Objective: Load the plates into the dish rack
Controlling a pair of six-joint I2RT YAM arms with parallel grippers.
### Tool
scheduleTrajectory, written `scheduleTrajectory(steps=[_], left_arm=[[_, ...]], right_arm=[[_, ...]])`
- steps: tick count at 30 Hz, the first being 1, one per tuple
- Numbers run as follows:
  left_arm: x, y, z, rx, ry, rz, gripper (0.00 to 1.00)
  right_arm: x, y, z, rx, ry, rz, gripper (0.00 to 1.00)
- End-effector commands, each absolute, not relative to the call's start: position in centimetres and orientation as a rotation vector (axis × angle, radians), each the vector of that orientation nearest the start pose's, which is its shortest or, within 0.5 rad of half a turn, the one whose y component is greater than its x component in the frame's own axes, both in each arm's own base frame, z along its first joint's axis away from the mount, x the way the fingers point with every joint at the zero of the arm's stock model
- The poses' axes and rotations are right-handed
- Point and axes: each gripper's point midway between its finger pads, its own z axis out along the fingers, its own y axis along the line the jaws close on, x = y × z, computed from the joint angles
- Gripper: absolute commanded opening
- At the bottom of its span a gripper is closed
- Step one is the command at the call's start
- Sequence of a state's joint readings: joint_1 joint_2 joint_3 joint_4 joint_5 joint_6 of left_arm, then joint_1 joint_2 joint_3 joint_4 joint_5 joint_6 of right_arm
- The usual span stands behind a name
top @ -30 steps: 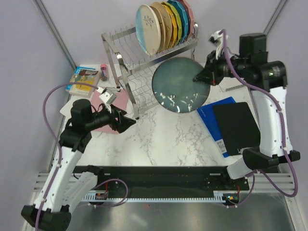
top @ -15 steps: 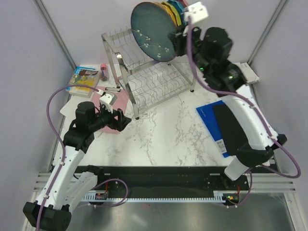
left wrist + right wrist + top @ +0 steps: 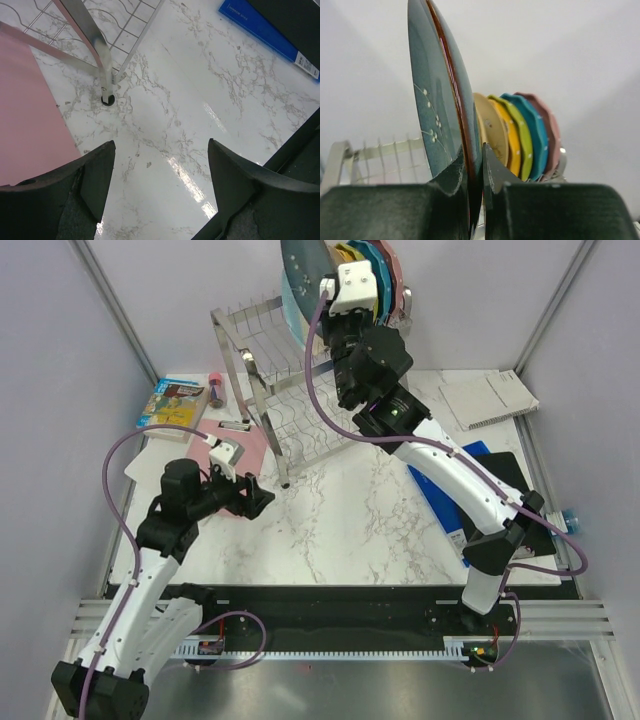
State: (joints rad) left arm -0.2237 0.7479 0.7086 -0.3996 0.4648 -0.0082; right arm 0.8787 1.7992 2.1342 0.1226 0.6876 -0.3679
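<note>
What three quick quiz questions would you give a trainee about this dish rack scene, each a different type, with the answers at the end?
1. True or false: the left gripper is holding a plate.
2. Multiple choice: which plate is the right gripper shut on? A) plain yellow plate B) dark teal plate C) pink scalloped plate
3. Short answer: at which tier of the dish rack is that plate held, upper or lower?

Key: 1 false, its jaws stand open and empty above the marble top. 2 B, gripped at the rim and standing on edge. 3 the upper tier.
</note>
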Motion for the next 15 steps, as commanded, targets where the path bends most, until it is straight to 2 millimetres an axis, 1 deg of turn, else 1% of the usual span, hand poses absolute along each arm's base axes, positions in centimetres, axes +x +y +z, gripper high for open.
scheduleTrajectory(steps=[1,6,7,15], left_arm=[[24.3,-14.5,21.8,0.511,1.899,-0.681,0.81],[24.8,-14.6,21.7,0.508,1.897,-0.678,0.81],[24.8,-14.6,21.5,0.507,1.906,-0.680,0.81],[25.2,-14.5,21.1,0.503,1.923,-0.669,0.81]], right_arm=[[37.6,24.6,64.3,0.141,0.978,0.142,0.00],[38.5,26.3,62.7,0.083,1.023,0.157,0.00],[38.7,26.5,62.3,0.079,1.031,0.155,0.00],[39.7,27.8,61.0,0.061,1.071,0.153,0.00]])
